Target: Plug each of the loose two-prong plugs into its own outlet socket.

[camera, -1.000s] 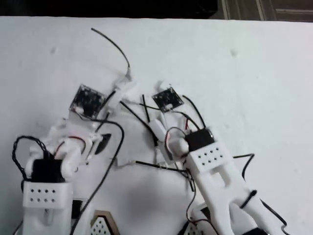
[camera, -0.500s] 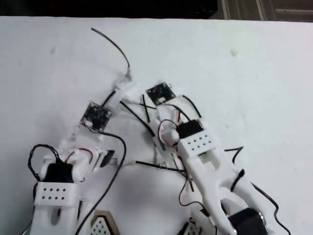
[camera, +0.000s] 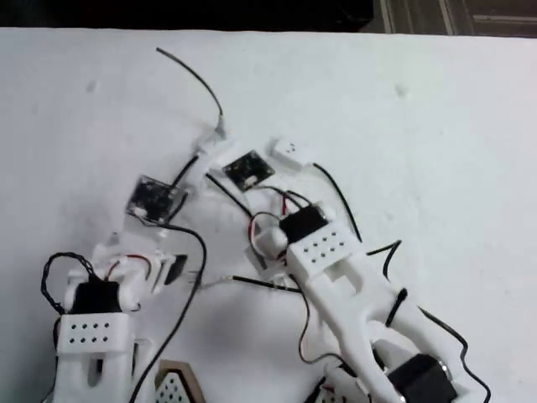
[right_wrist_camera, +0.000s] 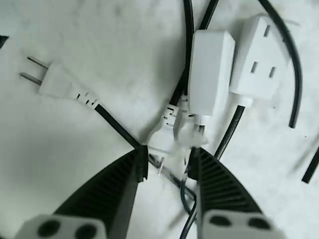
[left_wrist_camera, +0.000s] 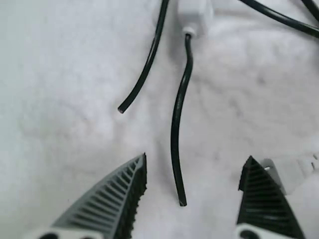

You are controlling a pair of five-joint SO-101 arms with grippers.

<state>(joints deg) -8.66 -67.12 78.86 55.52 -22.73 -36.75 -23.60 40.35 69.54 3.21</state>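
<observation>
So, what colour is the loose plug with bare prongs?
White plug on a black cord; right wrist view shows it best.

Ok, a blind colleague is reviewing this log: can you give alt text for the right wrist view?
The open right gripper straddles a small white plug among crossing black cables on a white table. Beyond it a white socket lies beside a plain white block, and off to one side a second plug lies unplugged, prongs bare.
</observation>
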